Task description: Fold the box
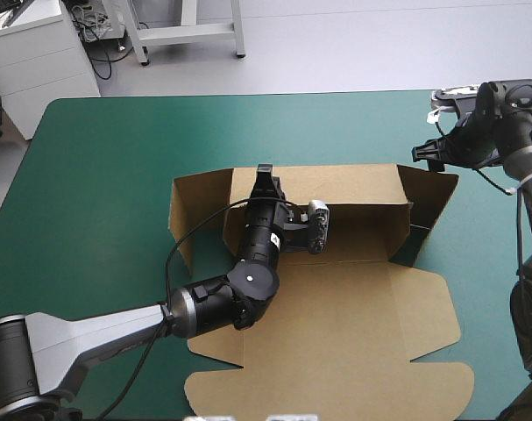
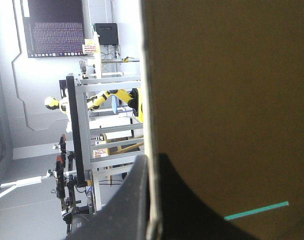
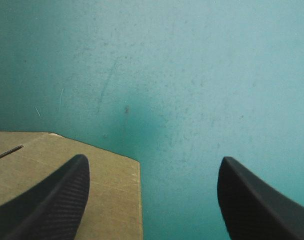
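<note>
The brown box [image 1: 336,298] lies in the middle of the table with its lid flat toward the near edge. Its back wall [image 1: 344,184] and both side flaps stand raised. My left gripper [image 1: 264,178] reaches over the box floor and is shut on the back wall's top edge near its left end. In the left wrist view the board [image 2: 227,100] fills the space ahead, and its edge runs between the black fingers of my left gripper [image 2: 150,159]. My right gripper [image 1: 429,156] hovers open just beyond the raised right flap. In its own view my right gripper [image 3: 153,161] has a flap corner [image 3: 41,160] under one finger.
The teal-green cover [image 1: 99,175] shows around the box on every side but the near one, widest to the left and toward the far edge. Under my right gripper there is bare cover [image 3: 192,75] beside the flap.
</note>
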Controlling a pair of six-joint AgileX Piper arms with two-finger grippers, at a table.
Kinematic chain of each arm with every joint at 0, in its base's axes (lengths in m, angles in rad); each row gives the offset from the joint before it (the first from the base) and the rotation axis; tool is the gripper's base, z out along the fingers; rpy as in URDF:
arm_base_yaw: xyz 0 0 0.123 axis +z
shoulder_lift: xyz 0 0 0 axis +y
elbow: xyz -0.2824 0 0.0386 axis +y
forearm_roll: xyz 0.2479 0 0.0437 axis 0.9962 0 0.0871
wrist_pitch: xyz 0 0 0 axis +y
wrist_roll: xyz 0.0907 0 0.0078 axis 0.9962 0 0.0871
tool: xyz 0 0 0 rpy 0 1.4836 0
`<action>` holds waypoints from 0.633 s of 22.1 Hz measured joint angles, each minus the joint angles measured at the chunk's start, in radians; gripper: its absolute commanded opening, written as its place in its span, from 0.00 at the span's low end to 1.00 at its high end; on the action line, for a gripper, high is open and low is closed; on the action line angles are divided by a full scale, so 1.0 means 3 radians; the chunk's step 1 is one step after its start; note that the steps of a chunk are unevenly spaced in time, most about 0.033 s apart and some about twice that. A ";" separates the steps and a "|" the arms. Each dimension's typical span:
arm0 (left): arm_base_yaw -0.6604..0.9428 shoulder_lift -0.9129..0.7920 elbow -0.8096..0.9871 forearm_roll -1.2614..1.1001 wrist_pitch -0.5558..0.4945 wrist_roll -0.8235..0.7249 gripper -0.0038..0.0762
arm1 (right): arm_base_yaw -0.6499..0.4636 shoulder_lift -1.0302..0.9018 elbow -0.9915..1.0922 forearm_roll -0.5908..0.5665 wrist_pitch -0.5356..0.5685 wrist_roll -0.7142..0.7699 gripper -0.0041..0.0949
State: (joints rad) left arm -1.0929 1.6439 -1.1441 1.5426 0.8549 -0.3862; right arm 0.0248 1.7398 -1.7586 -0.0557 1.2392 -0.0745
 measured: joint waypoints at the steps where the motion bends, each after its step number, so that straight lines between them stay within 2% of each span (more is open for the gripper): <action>1: 0.0000 0.0000 0.0000 0.0000 0.0000 0.0000 0.01 | 0.0000 -0.0008 0.0041 0.0022 -0.0013 -0.0004 0.64; 5: 0.0000 0.0000 0.0000 -0.0011 0.0014 0.0000 0.01 | -0.0014 -0.0099 0.0269 0.0048 -0.0106 -0.0012 0.59; 14: -0.0006 0.0000 0.0008 0.0090 0.0151 -0.0061 0.01 | -0.0028 -0.0211 0.0498 0.0074 -0.0029 -0.0068 0.59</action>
State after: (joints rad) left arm -1.0948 1.6439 -1.1416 1.5696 0.9001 -0.4045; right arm 0.0164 1.6764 -1.6091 -0.0336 1.2304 -0.0948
